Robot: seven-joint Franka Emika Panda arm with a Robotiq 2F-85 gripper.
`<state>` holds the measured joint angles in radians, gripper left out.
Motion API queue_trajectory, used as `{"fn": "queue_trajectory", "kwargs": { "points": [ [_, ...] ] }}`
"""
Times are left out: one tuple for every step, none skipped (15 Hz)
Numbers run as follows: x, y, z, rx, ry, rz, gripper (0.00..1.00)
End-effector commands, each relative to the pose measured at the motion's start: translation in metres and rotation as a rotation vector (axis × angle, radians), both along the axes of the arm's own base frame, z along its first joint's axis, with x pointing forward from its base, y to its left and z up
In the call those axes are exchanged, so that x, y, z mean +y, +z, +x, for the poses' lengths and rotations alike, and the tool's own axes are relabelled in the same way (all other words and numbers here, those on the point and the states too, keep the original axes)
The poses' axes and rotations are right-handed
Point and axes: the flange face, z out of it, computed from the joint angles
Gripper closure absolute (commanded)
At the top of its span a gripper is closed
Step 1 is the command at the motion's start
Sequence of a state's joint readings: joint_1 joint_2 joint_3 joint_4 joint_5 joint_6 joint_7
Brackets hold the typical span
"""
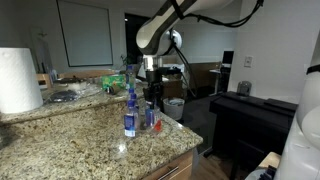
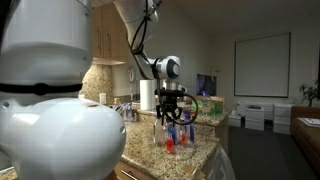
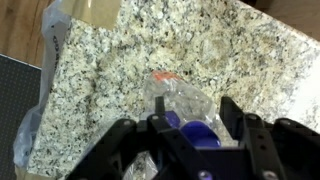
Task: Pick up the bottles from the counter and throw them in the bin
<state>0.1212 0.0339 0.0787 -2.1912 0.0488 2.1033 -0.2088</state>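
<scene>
Several small clear bottles with blue caps stand near the counter's [image 1: 80,145] front corner. In both exterior views my gripper [image 1: 152,98] [image 2: 172,118] hangs straight down over the reddish-labelled bottle [image 1: 151,117] [image 2: 170,141]. The blue-labelled bottle [image 1: 130,113] [image 2: 186,133] stands free beside it. In the wrist view my gripper [image 3: 192,112] straddles the reddish-labelled bottle [image 3: 175,95], its blue cap [image 3: 196,128] between the fingers [image 3: 230,110]. The jaws stand apart with a narrow gap at the bottle's sides. The pale bin [image 1: 174,107] stands on the floor beyond the counter's edge.
A big white paper-towel roll [image 1: 18,80] stands at the counter's far end among clutter. A black piano-like cabinet [image 1: 255,115] stands across the floor. In the wrist view brown tape holds a plastic bag at the counter's edge.
</scene>
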Motion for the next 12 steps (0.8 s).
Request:
{"fn": "queue_trajectory", "kwargs": {
  "points": [
    [0.0017,0.0007,0.0027,-0.032,0.024,-0.027,0.71],
    [0.0001,0.0024,0.0034,-0.039,0.027,-0.037,0.57],
    [-0.0005,0.0039,0.004,-0.044,0.031,-0.044,0.31],
    [-0.0007,0.0048,0.0045,-0.048,0.035,-0.049,0.31],
    [-0.0005,0.0049,0.0046,-0.051,0.039,-0.053,0.31],
    [-0.0001,0.0051,0.0046,-0.053,0.042,-0.057,0.25],
    [-0.0001,0.0054,0.0046,-0.055,0.047,-0.062,0.19],
    [0.0005,0.0057,0.0042,-0.056,0.052,-0.065,0.12],
    [0.0011,0.0058,0.0041,-0.057,0.055,-0.066,0.07],
    [0.0016,0.0058,0.0041,-0.058,0.055,-0.064,0.02],
    [0.0023,0.0058,0.0044,-0.059,0.054,-0.058,0.0],
    [0.0034,0.0061,0.0048,-0.065,0.055,-0.053,0.05]
  ]
}}
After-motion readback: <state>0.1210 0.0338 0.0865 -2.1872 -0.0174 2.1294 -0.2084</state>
